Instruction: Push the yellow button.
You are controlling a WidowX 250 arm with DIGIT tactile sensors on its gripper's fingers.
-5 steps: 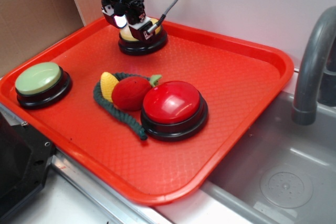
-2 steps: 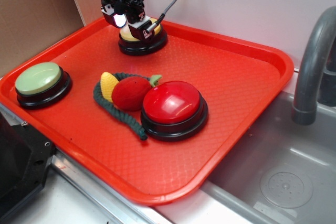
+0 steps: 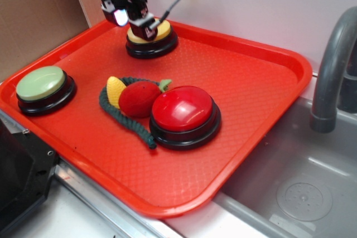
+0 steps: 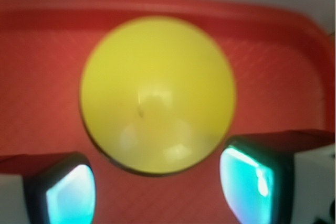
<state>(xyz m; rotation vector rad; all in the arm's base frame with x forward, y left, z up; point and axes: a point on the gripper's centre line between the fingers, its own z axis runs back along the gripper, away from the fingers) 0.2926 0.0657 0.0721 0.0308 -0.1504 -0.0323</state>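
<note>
A WidowX 250 arm's claw (image 3: 135, 19) hangs over the far left corner of a red plastic tray (image 3: 262, 76), directly above the yellow button (image 3: 159, 32), a matte yellow dome on a black base. From the exterior camera the claw's body covers the left part of the button's top, and whether it touches the dome cannot be told from this angle. In the blurred wrist view the yellow button (image 4: 157, 95) fills the centre of the picture just ahead of the claw (image 4: 157, 187), with the two fingers (image 4: 68, 190) standing apart at the lower left and lower right corners, their inner faces glowing pale blue-green, and nothing held between them. The tray's raised rim runs across the top of that view, beyond the button. Toward the camera from the claw, near the middle of the tray, lies a large glossy red button (image 3: 184, 112) on a black base; touching its left side is a plush strawberry (image 3: 137, 98) with a green leaf, a small yellow plush piece (image 3: 115, 91) and a dark green braided rope (image 3: 125, 118) curling around them. Well to the left of the claw, at the tray's near left edge, sits a pale green button (image 3: 42, 85). To the right of the tray, far from the claw, stand a grey faucet (image 3: 333, 65) and a metal sink basin (image 3: 301, 193).
</note>
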